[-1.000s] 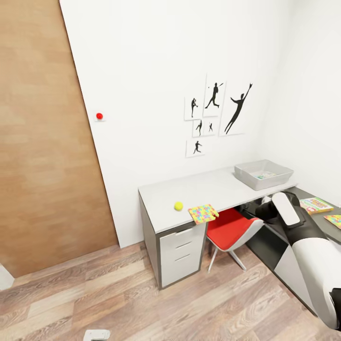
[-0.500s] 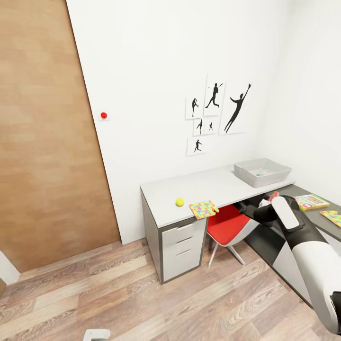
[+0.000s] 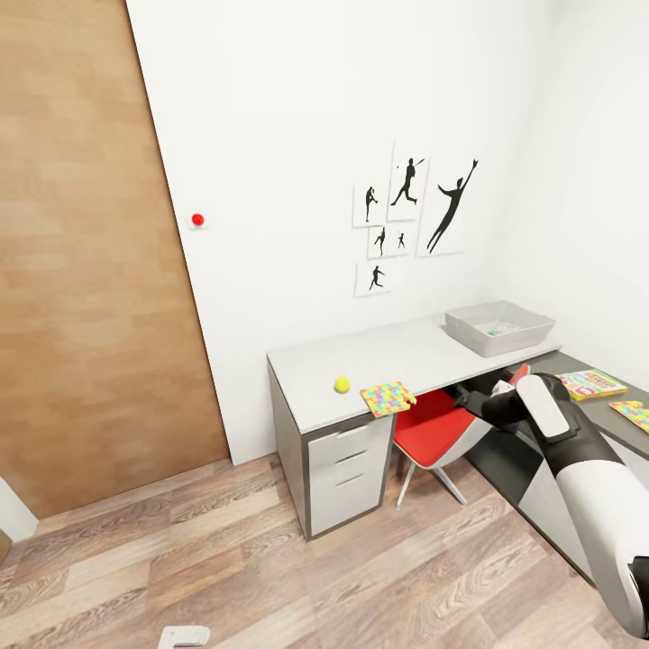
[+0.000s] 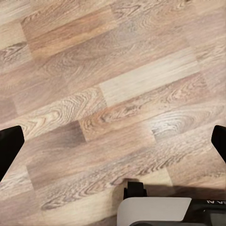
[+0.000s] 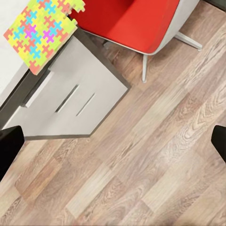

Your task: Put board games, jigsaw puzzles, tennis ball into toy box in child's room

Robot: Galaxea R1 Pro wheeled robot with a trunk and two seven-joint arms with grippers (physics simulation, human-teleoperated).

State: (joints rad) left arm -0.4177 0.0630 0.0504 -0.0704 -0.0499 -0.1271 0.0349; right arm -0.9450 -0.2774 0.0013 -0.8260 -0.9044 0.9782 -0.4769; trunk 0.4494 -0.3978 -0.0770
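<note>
The tennis ball point(image 3: 342, 385) lies on the pale grey table point(image 3: 397, 351) near its front edge. Beside it a jigsaw puzzle point(image 3: 388, 397) point(image 5: 40, 30) overhangs that edge. The toy box point(image 3: 501, 329) stands at the table's far right, with something flat inside that I cannot make out. On the lower dark side unit lie a board game point(image 3: 591, 385) and a second puzzle point(image 3: 635, 414). My right gripper point(image 5: 113, 141) is open above the floor, below the table's front edge. My left gripper point(image 4: 113, 146) is open over bare floor. The bed is out of view.
A red and white chair point(image 3: 439, 435) point(image 5: 141, 23) is tucked under the table beside a grey drawer unit point(image 3: 345, 475) point(image 5: 70, 99). A wooden door point(image 3: 81, 270) fills the left wall. Wood floor point(image 3: 270, 559) stretches in front of the table.
The whole head view shifted slightly between one second and half a second ago, so the camera moved. Since then my right arm has moved slightly.
</note>
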